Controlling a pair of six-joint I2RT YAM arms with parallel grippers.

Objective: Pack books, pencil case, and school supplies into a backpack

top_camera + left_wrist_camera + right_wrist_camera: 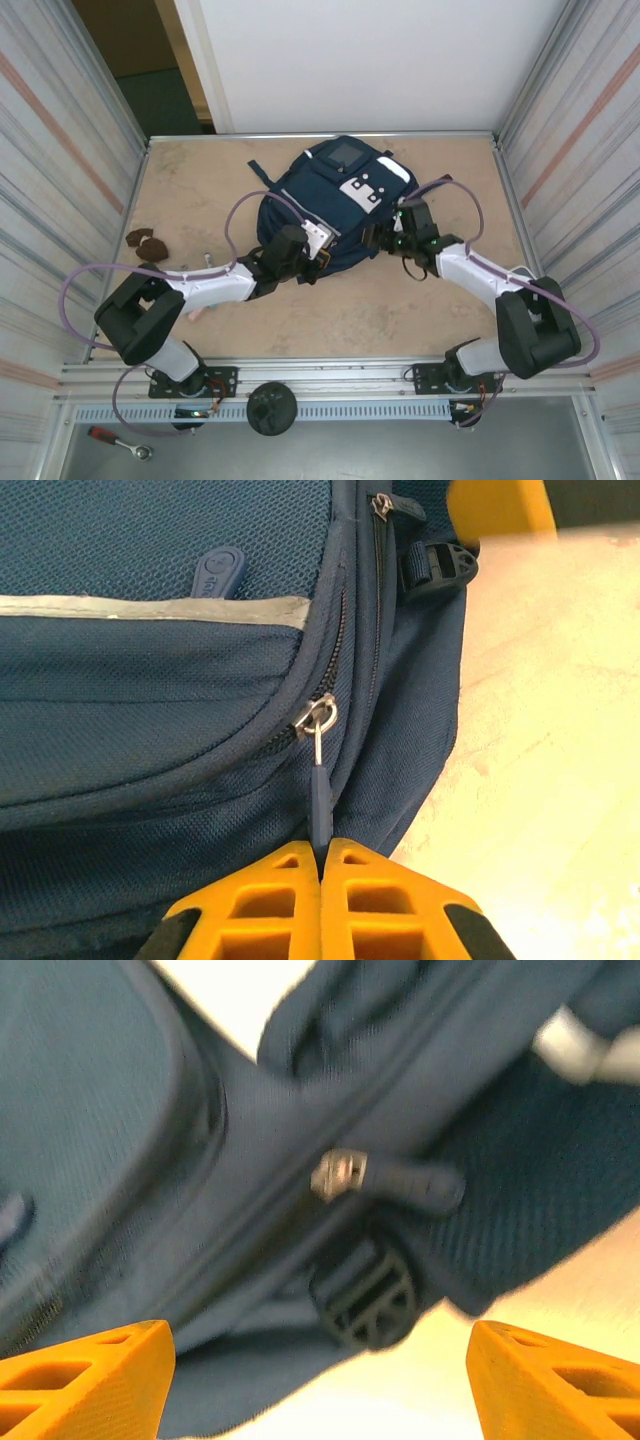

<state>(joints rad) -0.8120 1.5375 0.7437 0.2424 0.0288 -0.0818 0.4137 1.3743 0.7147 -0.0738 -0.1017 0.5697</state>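
Tabletop (330, 310): left gripper (322, 855) clamps backpack (150, 680) zipper pull (320, 790); right gripper (320, 1348) gapes wide, empty.

The left claw (322, 865) is pinched tight on a zipper pull (319, 795) at the backpack's (330, 200) near-left edge. The right claw (320, 1360) is spread wide, gripping nothing, against the backpack's right side.
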